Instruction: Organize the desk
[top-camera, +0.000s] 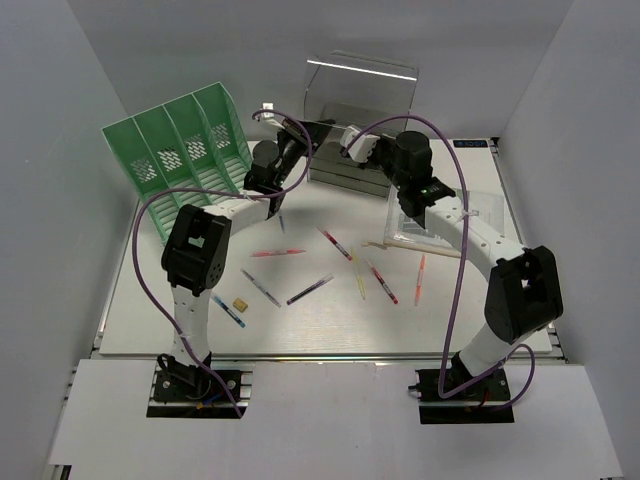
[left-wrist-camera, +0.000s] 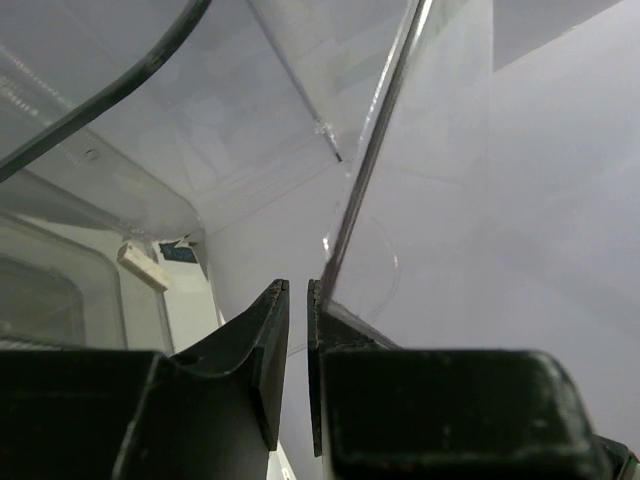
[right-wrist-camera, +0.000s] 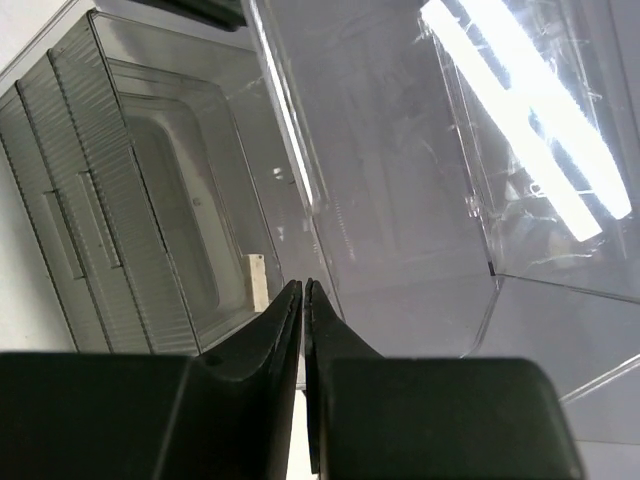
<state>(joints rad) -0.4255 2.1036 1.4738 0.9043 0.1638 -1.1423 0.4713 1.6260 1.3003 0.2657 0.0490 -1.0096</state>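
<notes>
The white desk (top-camera: 330, 325) has several pens scattered across its middle, such as a red one (top-camera: 278, 253) and an orange one (top-camera: 420, 278). A small yellow block (top-camera: 239, 303) lies near the left arm. Both grippers are at the back, at the clear plastic drawer box (top-camera: 345, 170), whose clear lid (top-camera: 362, 85) stands raised. My left gripper (top-camera: 299, 133) (left-wrist-camera: 297, 285) is open by a narrow gap, with nothing in it. The lid's edge (left-wrist-camera: 365, 170) rests against its right finger. My right gripper (top-camera: 350, 148) (right-wrist-camera: 303, 285) is shut and empty under the lid (right-wrist-camera: 400, 180), beside the ribbed drawers (right-wrist-camera: 90, 220).
A green slotted file rack (top-camera: 185, 150) stands at the back left. A clear folder with papers (top-camera: 440, 215) lies at the right, under the right arm. A small pale block (right-wrist-camera: 257, 280) lies by the box. Pale grey walls enclose the desk, and a silver rail (top-camera: 320, 357) runs along its near edge.
</notes>
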